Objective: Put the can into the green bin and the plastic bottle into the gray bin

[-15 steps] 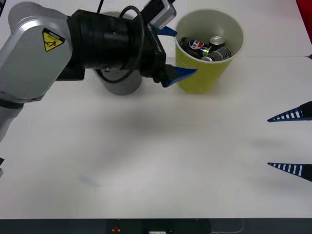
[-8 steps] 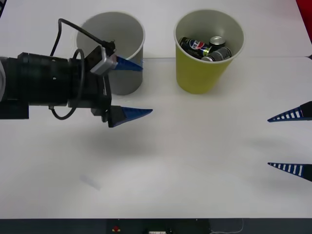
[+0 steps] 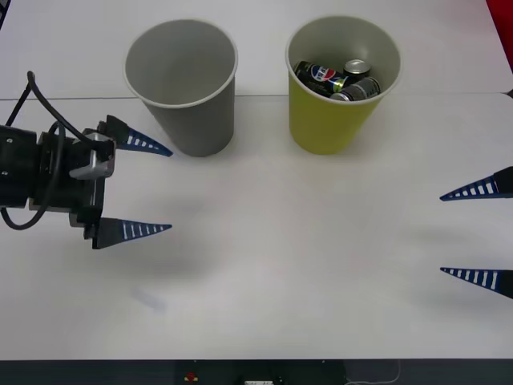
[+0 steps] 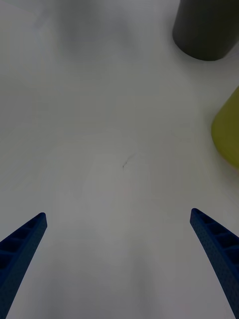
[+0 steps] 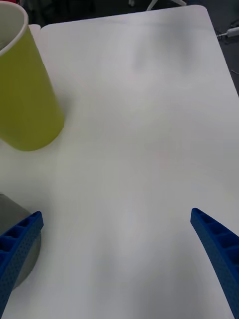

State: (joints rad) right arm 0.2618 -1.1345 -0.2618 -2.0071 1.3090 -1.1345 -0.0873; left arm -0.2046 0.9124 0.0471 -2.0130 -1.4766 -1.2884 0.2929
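Hovering well above the table (image 3: 264,265) at our left, our left gripper (image 3: 144,188) hangs with its blue fingers spread wide and nothing between them, near the gray bin (image 3: 183,80) but apart from it; we judge it idle there because no loose item lies on the table for it to fetch. Our right gripper (image 3: 477,233) waits at the far right edge, likewise spread and empty, well away from both bins. The green bin (image 3: 337,120) stands upright beside the gray one, and inside it we see the can (image 3: 357,69) with its shiny top resting among a dark blue Pepsi can (image 3: 323,74) and other dark cans, so that half of the job looks done. The gray bin stands upright too; what we see of its inside is bare gray wall, and we find no plastic bottle, though its bottom is hidden from us. From the left wrist, the green bin's side sits near the table's far corner. The table is plain white, smooth and uncluttered, with a faint seam running behind the bins; beyond its rim the left wrist view catches dark floor and a cable (image 5: 230,32).
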